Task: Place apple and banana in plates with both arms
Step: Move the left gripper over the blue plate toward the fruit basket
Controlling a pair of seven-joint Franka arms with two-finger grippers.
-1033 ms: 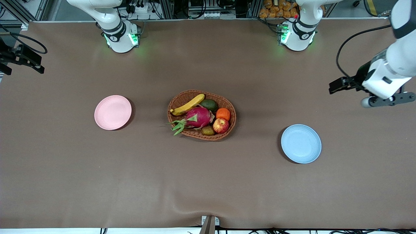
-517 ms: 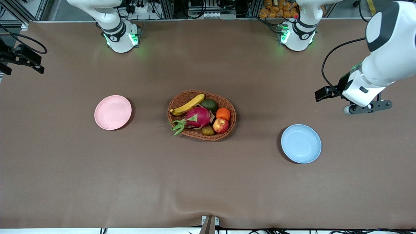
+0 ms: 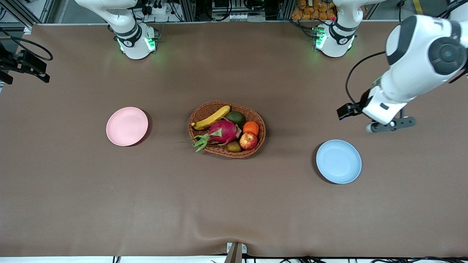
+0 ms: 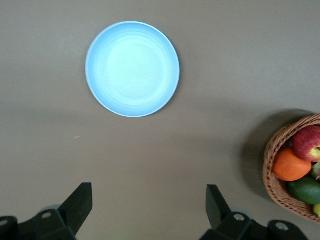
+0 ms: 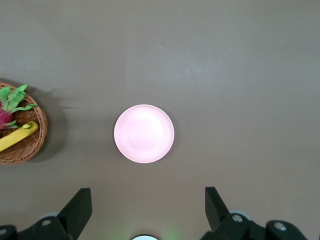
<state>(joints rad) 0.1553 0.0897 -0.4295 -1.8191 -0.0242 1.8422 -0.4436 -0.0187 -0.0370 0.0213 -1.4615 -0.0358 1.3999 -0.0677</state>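
You won't find any readable text, label, brand, number or sign in these views. The round marks on the arm bases are too small for you to make out.

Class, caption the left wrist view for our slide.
Open left gripper above bare table, blue plate ahead, fruit basket at the edge.
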